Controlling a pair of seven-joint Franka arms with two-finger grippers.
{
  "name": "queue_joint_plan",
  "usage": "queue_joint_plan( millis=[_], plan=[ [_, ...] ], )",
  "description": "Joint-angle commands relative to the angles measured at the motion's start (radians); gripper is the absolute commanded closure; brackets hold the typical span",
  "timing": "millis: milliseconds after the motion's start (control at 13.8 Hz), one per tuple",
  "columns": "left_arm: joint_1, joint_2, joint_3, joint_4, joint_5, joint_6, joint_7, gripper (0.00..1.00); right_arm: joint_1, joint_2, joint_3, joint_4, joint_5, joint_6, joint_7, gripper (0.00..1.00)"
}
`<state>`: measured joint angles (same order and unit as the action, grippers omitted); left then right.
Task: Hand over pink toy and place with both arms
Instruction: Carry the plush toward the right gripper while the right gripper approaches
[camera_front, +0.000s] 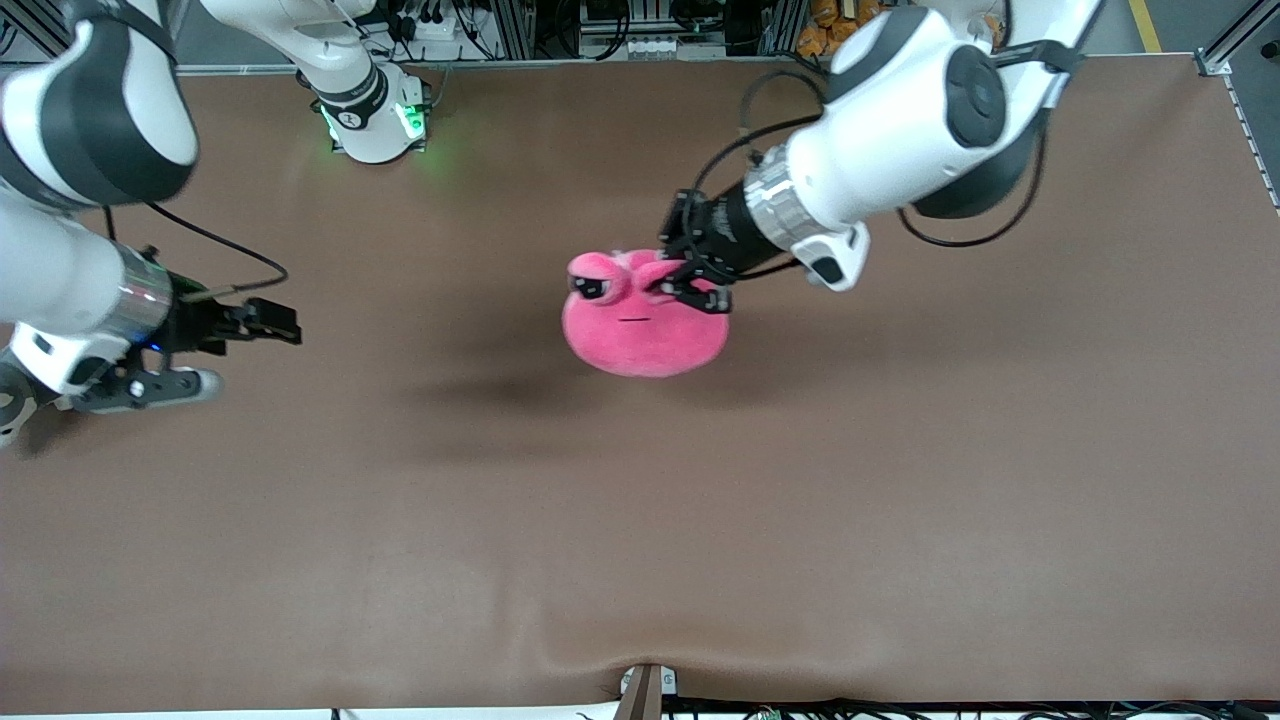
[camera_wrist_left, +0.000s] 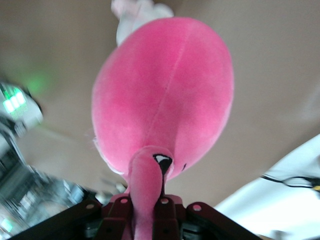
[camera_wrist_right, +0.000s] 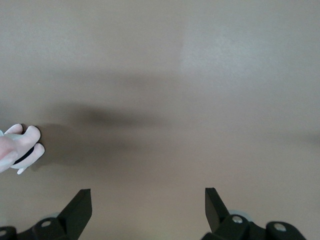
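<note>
The brown table (camera_front: 640, 520) carried only a grey-and-white toy at the left edge of the front view. The pink toy (camera_front: 640, 325) hung over its middle, one eye stalk pinched in the left gripper (camera_front: 690, 285). The right gripper (camera_front: 235, 350) moved over the table's left side, fingers (camera_wrist_right: 75, 210) spread.

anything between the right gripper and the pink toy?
Nothing: front view shows only bare brown table between the open right gripper and the pink toy, held aloft by the left gripper.

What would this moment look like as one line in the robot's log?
left gripper: shut on pink toy by an eye stalk, held over table | right gripper: open, empty, moving | handover: not yet done
</note>
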<state>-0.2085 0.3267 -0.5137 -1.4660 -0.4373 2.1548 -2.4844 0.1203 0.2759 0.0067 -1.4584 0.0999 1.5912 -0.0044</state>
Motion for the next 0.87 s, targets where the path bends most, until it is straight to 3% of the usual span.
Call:
queue_joint_plan(
  millis=[0,218,509,799],
  plan=[
    [-0.012,0.073,0.000,0.084,-0.035,0.054,-0.140,1.00,0.035,0.040,-0.002,0.033,0.015,0.021,-0.006,0.00],
    [-0.061,0.118,0.003,0.107,-0.046,0.140,-0.203,1.00,0.064,0.016,0.025,0.047,0.056,0.006,-0.053,0.00],
    [-0.109,0.152,0.004,0.107,-0.046,0.249,-0.246,1.00,0.081,0.008,0.030,0.108,0.266,0.021,-0.219,0.00],
    [-0.130,0.166,0.011,0.105,-0.038,0.257,-0.245,1.00,0.073,-0.006,0.029,0.132,0.380,0.021,-0.484,0.00]
  ],
)
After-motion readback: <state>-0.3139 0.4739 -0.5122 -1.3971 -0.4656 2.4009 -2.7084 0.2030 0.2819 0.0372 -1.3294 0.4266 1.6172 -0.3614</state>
